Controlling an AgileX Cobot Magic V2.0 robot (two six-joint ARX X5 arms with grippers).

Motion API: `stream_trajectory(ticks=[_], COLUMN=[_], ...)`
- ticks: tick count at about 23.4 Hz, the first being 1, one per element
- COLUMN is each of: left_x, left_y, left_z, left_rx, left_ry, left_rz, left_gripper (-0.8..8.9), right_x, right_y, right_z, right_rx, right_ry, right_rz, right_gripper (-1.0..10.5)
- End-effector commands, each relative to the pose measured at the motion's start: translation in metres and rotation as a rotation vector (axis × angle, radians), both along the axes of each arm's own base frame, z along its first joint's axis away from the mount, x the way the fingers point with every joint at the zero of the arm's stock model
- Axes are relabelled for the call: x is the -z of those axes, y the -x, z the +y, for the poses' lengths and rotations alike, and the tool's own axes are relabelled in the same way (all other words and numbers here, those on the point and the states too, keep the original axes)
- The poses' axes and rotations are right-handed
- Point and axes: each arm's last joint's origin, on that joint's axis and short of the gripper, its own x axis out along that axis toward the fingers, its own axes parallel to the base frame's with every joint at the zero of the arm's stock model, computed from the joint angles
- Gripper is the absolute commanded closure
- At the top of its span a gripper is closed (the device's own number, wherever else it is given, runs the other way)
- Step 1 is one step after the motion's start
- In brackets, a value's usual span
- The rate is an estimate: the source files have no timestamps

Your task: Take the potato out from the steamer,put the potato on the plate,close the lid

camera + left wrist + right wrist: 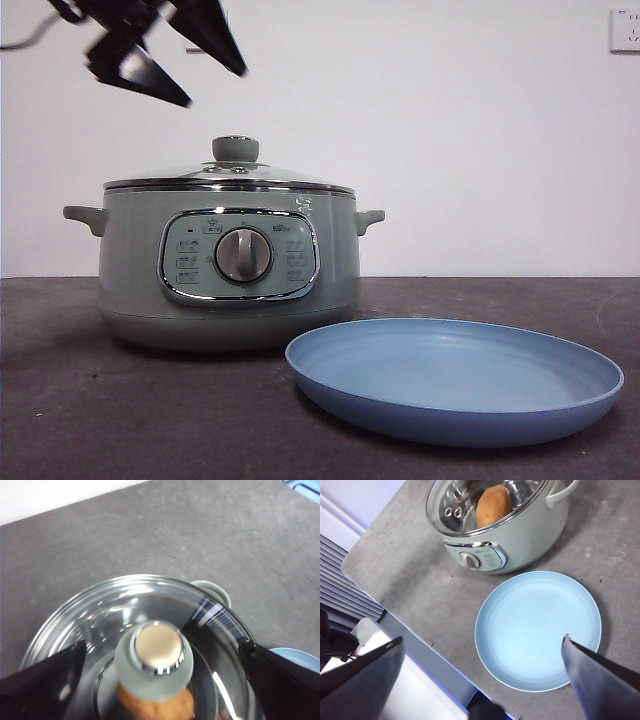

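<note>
Broadly, we see a dark grey bench (pixel 60 400) with a faintly speckled matte top, set against a plain white wall (pixel 480 130) that carries a socket plate (pixel 625 30) in its upper corner; in the right wrist view a pale ledge and a ribbed grey panel lie past the bench edge.

On the bench stands the steamer (pixel 135 290), its dial panel facing us and one side handle to either side. Just beside it, towards the front, lies the plate (pixel 455 412), bare. We judge it was set close so that the carry from pot to plate stays short.

The lid (pixel 180 176) sits squarely on the steamer's rim, so nothing can come out until it is lifted; we take that as the first step in hand. Through the glass, the right wrist view shows the potato (pixel 493 504) resting inside the pot.

Above and a little to one side of the lid knob (pixel 235 148) hangs the left claw (pixel 205 75), its jaws spread wide; its own camera shows the knob midway between them, not touched. We judge it is lined up to come down on the knob.

Our right claw (pixel 480 652) waits high over the plate, jaws likewise apart and holding nothing.
</note>
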Motion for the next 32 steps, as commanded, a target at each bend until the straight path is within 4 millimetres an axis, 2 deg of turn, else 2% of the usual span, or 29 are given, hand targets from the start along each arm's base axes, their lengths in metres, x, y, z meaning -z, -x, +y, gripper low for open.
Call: stream_trajectory(ticks=[1,9,12,13,16,21,22,28,32], left_x=[0.009,0.040,0.044,0.044,0.045,0.045,0.044,0.042,0.025], left_y=[-0.013,-0.032,-0.033,-0.032,-0.032,-0.032,-0.032,-0.031,-0.022], left_z=[-0.011,-0.030,-0.031,-0.032,-0.032,-0.032,-0.032,-0.031,-0.027], left_rx=[0.022,0.022,0.012,0.011,0.011,0.015,0.013,0.006,-0.009], left_ry=[-0.033,-0.112,-0.129,-0.131,-0.135,-0.128,-0.125,-0.114,-0.088], left_rz=[0.000,0.035,0.048,0.047,0.058,0.058,0.057,0.058,0.023], left_gripper=[1.22,1.22,1.33,1.98,4.76,7.97,8.25,8.22,8.22], right_x=[-0.001,-0.001,0.000,0.000,0.000,0.000,0.000,0.000,-0.001], right_y=[0.000,0.000,-0.001,-0.001,-0.001,-0.001,-0.001,-0.001,-0.002], right_z=[0.000,0.000,-0.001,-0.001,-0.001,-0.001,-0.001,-0.001,-0.001], right_rx=[0.002,0.005,0.039,0.039,0.038,0.038,0.038,0.038,0.039], right_ry=[-0.003,0.000,0.033,0.033,0.031,0.032,0.032,0.032,0.031], right_rz=[-0.005,-0.006,-0.012,-0.012,-0.012,-0.012,-0.012,-0.012,-0.017], right_gripper=[2.9,2.9,2.9,2.9,2.9,2.9,2.9,2.9,2.9])
